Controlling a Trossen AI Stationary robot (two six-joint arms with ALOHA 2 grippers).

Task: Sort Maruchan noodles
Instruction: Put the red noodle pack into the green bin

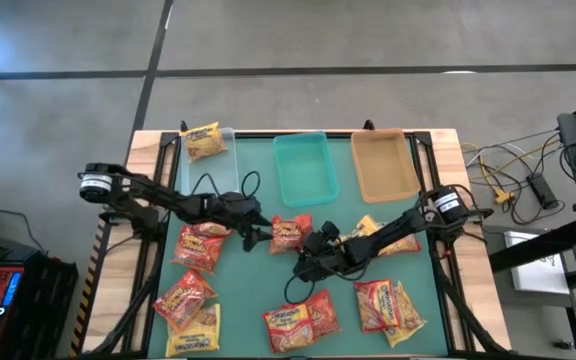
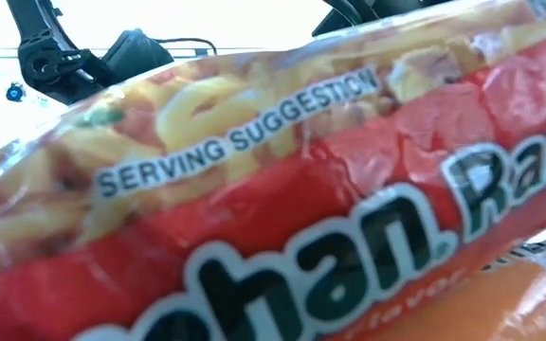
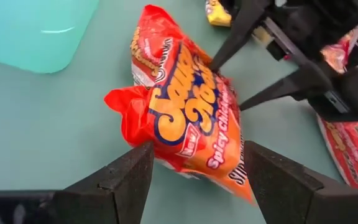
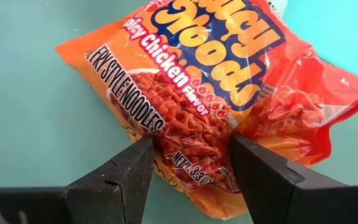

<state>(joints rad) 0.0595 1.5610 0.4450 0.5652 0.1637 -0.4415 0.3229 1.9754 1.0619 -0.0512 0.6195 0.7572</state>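
Fingers of the right gripper (image 4: 188,174) stand on both sides of one end of an orange-red packet (image 4: 229,81), pinching the crinkled plastic between them. The left gripper (image 3: 197,180) is at the opposite end of the same packet, with its jaws spread wide and the packet lying between them, not squeezed as far as I can see. In the high view both grippers meet over this packet (image 1: 290,234) in the middle of the green table (image 1: 258,290), just in front of the teal tray (image 1: 303,168).

The packet looks light and soft. Its film is shiny and wrinkled, so I think it can slip or fold when it is lifted by one corner. The noodle block inside is stiff but brittle, so a hard squeeze across the middle could break it. The flat sealed end seems the better place to hold.

Around it, the other Maruchan noodles lie scattered: red and yellow packets (image 1: 200,247) at the left side, more near the front edge (image 1: 301,322) and at the right (image 1: 388,305). One yellow packet (image 1: 204,141) lies in the clear tray (image 1: 230,160) at the far left. The tan tray (image 1: 384,165) stands beside the teal one. The low view is filled by a red packet (image 2: 282,208) lying very close.
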